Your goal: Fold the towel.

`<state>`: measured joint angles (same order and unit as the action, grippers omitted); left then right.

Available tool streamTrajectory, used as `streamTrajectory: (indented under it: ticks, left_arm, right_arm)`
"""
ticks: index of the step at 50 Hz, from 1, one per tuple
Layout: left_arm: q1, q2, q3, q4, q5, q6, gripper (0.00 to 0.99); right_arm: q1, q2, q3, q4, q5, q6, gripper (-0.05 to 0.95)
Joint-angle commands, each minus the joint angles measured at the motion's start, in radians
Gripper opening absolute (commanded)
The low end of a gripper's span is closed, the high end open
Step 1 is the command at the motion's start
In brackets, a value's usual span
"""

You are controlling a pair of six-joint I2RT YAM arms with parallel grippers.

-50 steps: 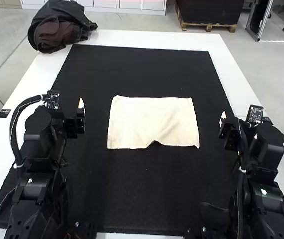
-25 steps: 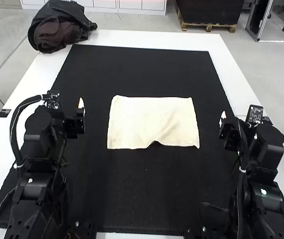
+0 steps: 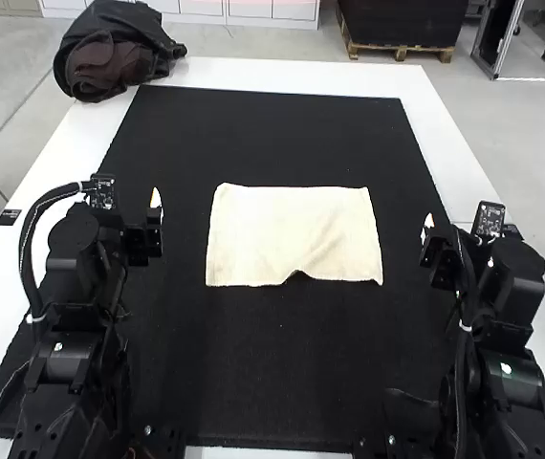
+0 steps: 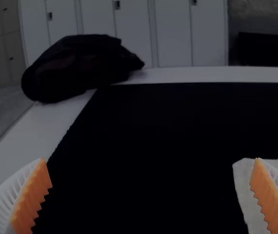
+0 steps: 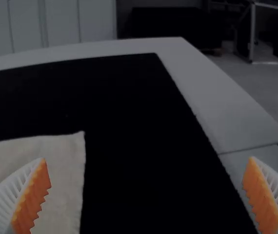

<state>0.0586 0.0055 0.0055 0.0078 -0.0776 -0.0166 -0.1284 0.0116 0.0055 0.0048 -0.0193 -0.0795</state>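
I see the left tool (image 4: 150, 159) and the right tool (image 5: 148, 158), both wide open with nothing in them. The towel (image 3: 292, 225) lies spread out on the black mat (image 3: 282, 363), in between the two tools. The first fold looks like the job now. To do it well, each tool should go down to the towel corner on its own side, pinch just the cloth, and lift together, minding the little bump (image 3: 298, 272) about halfway between them
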Motion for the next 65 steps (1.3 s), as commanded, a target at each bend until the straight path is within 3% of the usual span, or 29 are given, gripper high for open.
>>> streamTrajectory:
  ticks: [1,65]
  left_arm:
    - [-0.008,-0.009,-0.004,0.004,0.013,-0.009,0.961]
    - [-0.008,-0.009,-0.004,0.006,0.013,-0.009,0.959]
  right_arm:
    - [0.009,-0.01,-0.006,0.0,-0.008,0.001,0.91]
    - [0.009,-0.01,-0.004,-0.005,-0.028,0.0,0.91]
